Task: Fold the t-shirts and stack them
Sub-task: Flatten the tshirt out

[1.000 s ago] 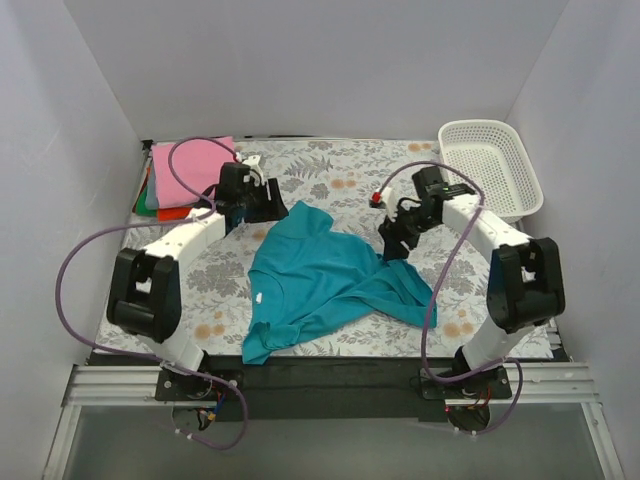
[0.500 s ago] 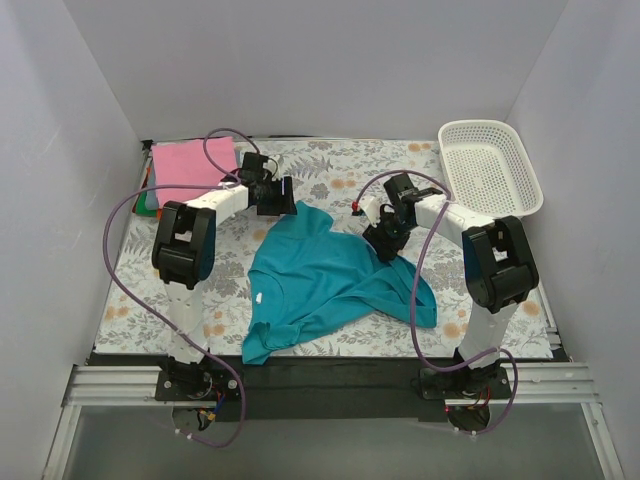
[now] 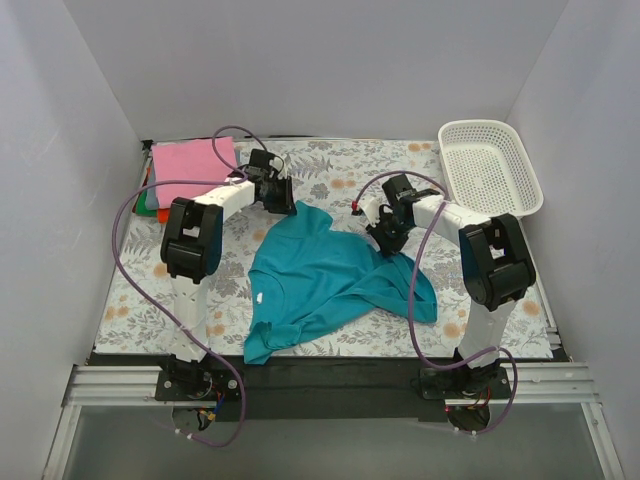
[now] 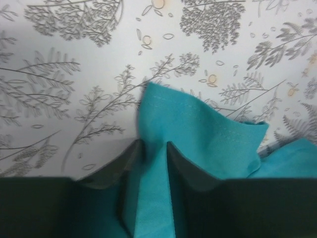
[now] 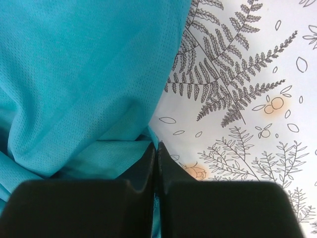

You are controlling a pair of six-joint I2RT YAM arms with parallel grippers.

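A teal-blue t-shirt lies crumpled and spread in the middle of the floral table cloth. My left gripper sits at the shirt's far left corner. In the left wrist view its fingers are still closing on a fold of the teal cloth. My right gripper is at the shirt's far right edge. In the right wrist view its fingers are pressed together with a thin edge of the teal cloth pinched between them. A folded pink t-shirt tops a stack at the back left, with green and orange-red edges showing beneath it.
A white mesh basket stands at the back right corner. White walls close in the table on three sides. Purple cables loop from both arms over the table cloth. The arm bases stand at the near edge.
The right gripper has gone from open to closed on the teal shirt's far edge, and the left is nearly closed and still closing. The left arm has moved a little to the right, onto the shirt's corner.
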